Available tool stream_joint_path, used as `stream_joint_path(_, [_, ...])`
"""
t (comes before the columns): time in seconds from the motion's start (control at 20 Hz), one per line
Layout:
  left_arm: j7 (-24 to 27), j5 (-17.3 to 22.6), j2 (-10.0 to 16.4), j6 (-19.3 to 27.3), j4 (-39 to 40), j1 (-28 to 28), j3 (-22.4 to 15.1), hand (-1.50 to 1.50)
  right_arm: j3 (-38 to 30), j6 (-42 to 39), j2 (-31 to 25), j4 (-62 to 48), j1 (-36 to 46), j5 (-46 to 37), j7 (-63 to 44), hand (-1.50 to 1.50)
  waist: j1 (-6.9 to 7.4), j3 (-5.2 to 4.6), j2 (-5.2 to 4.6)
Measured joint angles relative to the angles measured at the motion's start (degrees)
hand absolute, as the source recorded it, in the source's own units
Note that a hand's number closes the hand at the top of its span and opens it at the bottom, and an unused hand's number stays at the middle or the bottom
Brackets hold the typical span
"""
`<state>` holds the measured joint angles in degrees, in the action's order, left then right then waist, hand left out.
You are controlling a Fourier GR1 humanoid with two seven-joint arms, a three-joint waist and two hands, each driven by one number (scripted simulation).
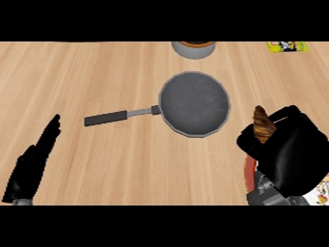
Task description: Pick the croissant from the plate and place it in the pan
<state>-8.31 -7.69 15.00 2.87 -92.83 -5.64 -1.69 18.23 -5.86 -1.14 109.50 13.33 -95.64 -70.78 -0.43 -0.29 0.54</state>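
Note:
A grey pan [195, 102] lies in the middle of the wooden counter, its dark handle [108, 117] pointing left. Nothing is inside it. At the right, my right hand [292, 152] is curled round a brown croissant [262, 123], whose pointed end sticks up above the fingers. The hand is just right of the pan's rim and covers most of a red-rimmed plate [250, 170] near the lower right corner. My left hand [33, 161] rests open at the lower left, fingers straight and pointing up, well away from the pan.
A grey cup or bowl with a brown inside [193, 48] stands at the counter's far edge, behind the pan. A yellow-green packet [288, 46] lies at the far right.

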Motion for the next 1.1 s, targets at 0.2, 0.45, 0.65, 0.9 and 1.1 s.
stream_joint_path(0.2, [0.4,0.0,-0.2,-0.7,0.3,0.8,-0.6,0.00,-2.0,-0.2,0.5,-3.4,6.2,1.4,-0.5,1.50,1.44,0.15,-0.50])
stream_joint_path(0.45, [0.7,-0.4,-0.4,-1.0,1.3,2.6,-0.9,0.00,-8.1,2.6,0.7,-11.2,12.7,6.2,-0.4,1.50,2.37,0.27,-1.02])
stream_joint_path(0.65, [0.6,-0.4,-0.5,-1.5,1.1,3.0,-1.1,0.00,-13.0,6.1,0.8,-20.2,17.3,10.3,0.9,1.50,3.12,0.33,-1.28])
stream_joint_path(0.9, [-0.2,-0.5,-0.9,-1.5,1.1,4.4,-1.4,0.00,-18.7,10.8,0.8,-33.8,21.5,15.3,3.4,1.50,3.66,0.37,-1.58])
stream_joint_path(1.1, [0.5,-0.3,-0.9,-2.0,1.7,4.6,-1.2,0.00,-23.1,15.0,0.8,-43.4,24.7,21.9,6.1,1.50,4.09,0.43,-1.74])
